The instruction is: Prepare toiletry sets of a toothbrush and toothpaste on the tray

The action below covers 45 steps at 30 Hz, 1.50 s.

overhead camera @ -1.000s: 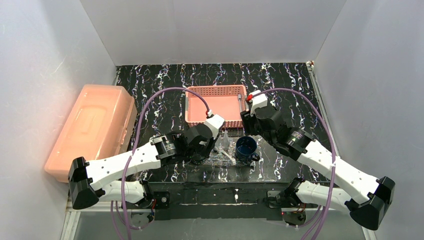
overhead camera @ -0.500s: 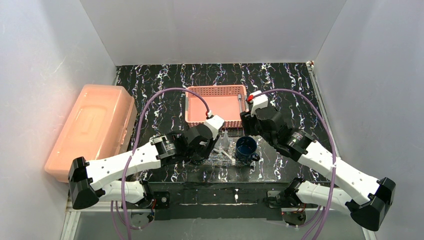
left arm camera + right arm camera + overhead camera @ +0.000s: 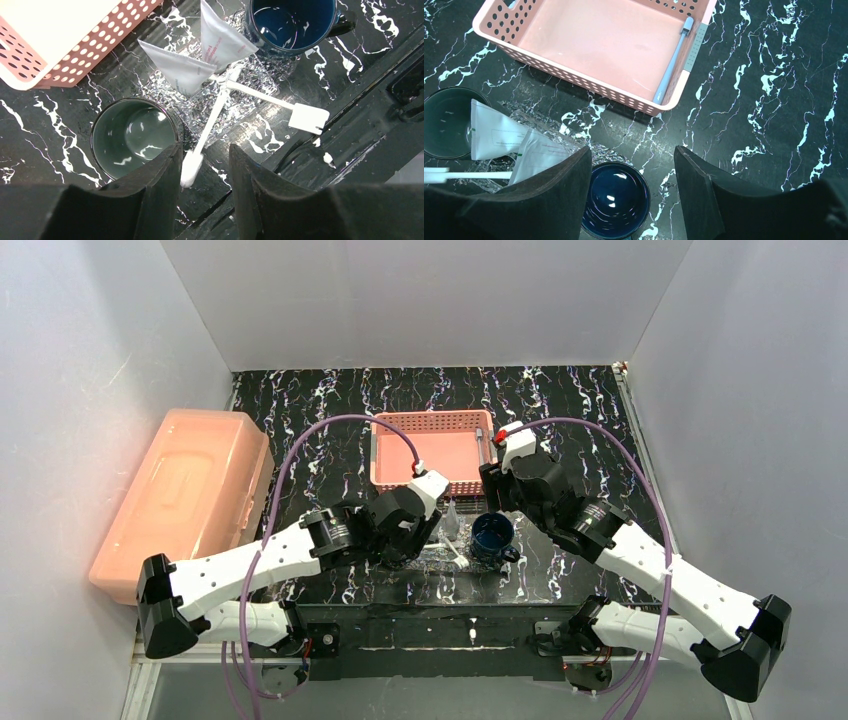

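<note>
The glittery clear tray (image 3: 240, 97) lies between a dark green cup (image 3: 132, 137) and a blue mug (image 3: 292, 22). Two white toothpaste tubes (image 3: 180, 70) (image 3: 222, 40) rest on its far part. One white toothbrush (image 3: 212, 117) lies across the tray, its head between the fingers of my left gripper (image 3: 205, 152), close to the left finger. The jaws stand apart and do not clamp it. A second white toothbrush (image 3: 272, 102) points right, off the tray. My right gripper (image 3: 631, 155) is open, hovering just beside the blue mug (image 3: 616, 200).
A pink perforated basket (image 3: 589, 87) behind the tray holds a grey-blue toothbrush (image 3: 671, 60). A big salmon plastic box (image 3: 185, 495) stands at the left wall. White walls enclose the black marbled table (image 3: 774, 100).
My left gripper's jaws have parted, letting go of the white toothbrush on the tray. The right gripper's jaws have spread slightly wider. Both arms stay nearly in place.
</note>
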Available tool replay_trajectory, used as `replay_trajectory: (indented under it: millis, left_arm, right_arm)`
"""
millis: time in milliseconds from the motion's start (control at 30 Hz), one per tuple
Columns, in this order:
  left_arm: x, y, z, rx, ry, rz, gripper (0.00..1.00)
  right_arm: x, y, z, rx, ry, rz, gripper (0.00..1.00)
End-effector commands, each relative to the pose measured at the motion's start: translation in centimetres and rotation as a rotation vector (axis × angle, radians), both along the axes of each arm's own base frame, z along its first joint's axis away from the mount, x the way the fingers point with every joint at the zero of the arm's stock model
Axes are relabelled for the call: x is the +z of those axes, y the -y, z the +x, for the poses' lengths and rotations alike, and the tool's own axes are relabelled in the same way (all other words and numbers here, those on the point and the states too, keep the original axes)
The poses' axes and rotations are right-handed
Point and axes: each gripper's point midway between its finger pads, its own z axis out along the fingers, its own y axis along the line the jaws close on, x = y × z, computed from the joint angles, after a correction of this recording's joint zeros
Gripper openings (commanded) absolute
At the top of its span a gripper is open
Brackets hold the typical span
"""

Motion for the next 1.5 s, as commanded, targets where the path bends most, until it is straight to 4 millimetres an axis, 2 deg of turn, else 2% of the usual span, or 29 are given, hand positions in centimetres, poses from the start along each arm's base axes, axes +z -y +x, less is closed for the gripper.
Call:
replay_trajectory:
  millis: [0, 333, 600, 667, 833, 1133, 1300, 1467]
  left_arm:
    - [2.2, 0.1, 0.0, -0.009, 0.018, -0.016, 0.4]
    - [4.5, -1.0, 0.6, 0.007, 0.072, 0.007, 0.53]
    - [7.2, -1.8, 1.0, 0.016, 0.118, 0.005, 0.7]
    - [7.9, -2.1, 1.1, 0.019, 0.135, 0.002, 0.76]
    - [9.5, -2.9, 1.4, 0.03, 0.174, 0.007, 0.98]
    - [12.0, -5.5, 2.8, 0.106, 0.256, 0.031, 0.98]
    - [11.5, -7.3, 4.5, 0.181, 0.148, -0.022, 0.98]
    - [11.5, -9.6, 6.6, 0.274, 0.118, -0.069, 0.98]
  right_arm:
    - [1.1, -0.2, 0.4, -0.006, 0.03, 0.032, 0.7]
    - [1.7, -0.5, 0.2, 0.008, 0.032, 0.05, 0.77]
    - [3.7, -1.2, -0.2, 0.04, 0.044, 0.115, 0.93]
    - [4.4, -1.1, -0.2, 0.031, 0.056, 0.137, 0.98]
    - [5.8, -0.5, -0.1, -0.011, 0.068, 0.164, 0.99]
    - [8.4, 2.3, 1.1, -0.19, 0.113, 0.161, 0.98]
    - [8.7, 4.0, 1.7, -0.262, 0.131, 0.06, 0.98]
    - [9.1, 3.8, 2.3, -0.241, 0.148, 0.021, 0.98]
